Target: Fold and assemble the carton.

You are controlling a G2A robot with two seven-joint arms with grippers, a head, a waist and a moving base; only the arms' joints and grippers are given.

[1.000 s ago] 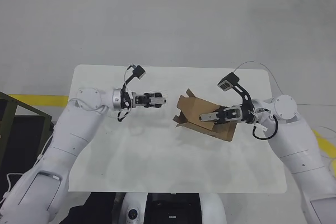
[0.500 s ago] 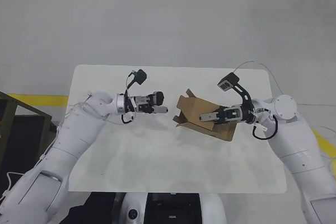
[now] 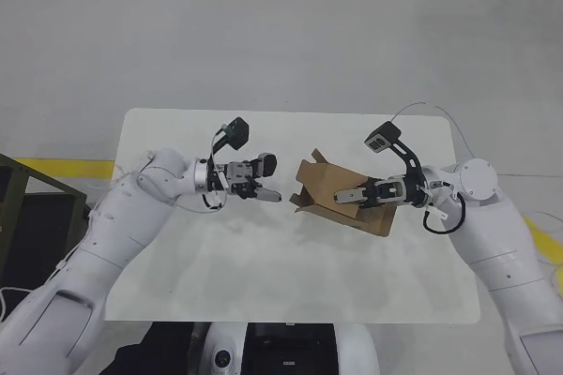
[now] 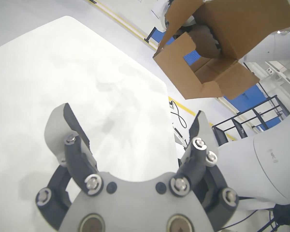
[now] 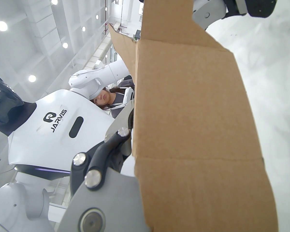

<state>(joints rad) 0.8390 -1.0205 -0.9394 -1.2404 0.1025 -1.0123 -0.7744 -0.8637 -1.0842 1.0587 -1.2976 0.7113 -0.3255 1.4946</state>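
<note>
Above the table point(image 3: 169, 272), right of centre, the carton point(image 3: 319, 176) has stayed put, half-open with loose flaps, and the right gripper point(image 3: 342, 198) is clamped on one panel. The left gripper point(image 3: 263, 184), fingers apart and empty, has swung in close to the flaps, likely to fold one. The carton's brown faces carry no print.

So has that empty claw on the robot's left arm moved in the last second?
Yes. The left gripper has edged toward the carton, which has stayed put, and slightly away from the far edge of the table, with its fingers now spread.
</note>
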